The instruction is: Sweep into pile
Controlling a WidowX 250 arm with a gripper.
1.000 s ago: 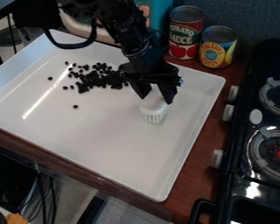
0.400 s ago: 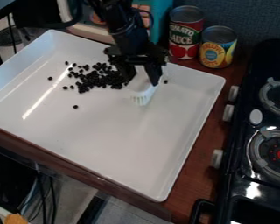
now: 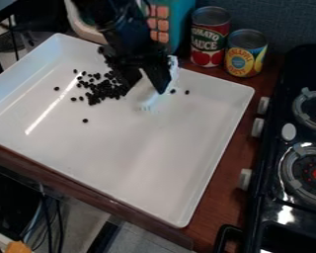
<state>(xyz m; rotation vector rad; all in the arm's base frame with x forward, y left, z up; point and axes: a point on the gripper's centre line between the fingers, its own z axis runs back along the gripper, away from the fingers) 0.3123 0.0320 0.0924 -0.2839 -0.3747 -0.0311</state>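
Note:
The black gripper (image 3: 146, 89) hangs over the upper middle of the white tray (image 3: 140, 158), shut on a white brush (image 3: 151, 101) whose bristles point down and to the left. Just left of the gripper lies the main cluster of small black beans (image 3: 102, 93), its right edge partly hidden by a finger. A few beans lie scattered left of the cluster, with a single bean (image 3: 85, 120) below it. Two beans, one of them at the right (image 3: 187, 92), rest right of the brush.
Behind the tray's top edge stand a tomato sauce can (image 3: 209, 37), a pineapple can (image 3: 246, 53) and a teal toy box (image 3: 179, 22). A black toy stove (image 3: 299, 197) with knobs is at the right, past a strip of brown wood (image 3: 217, 217).
Gripper and brush have moved left and up toward the cluster, and the brush now slants more. Two separate beans have come into sight on the right of the brush.

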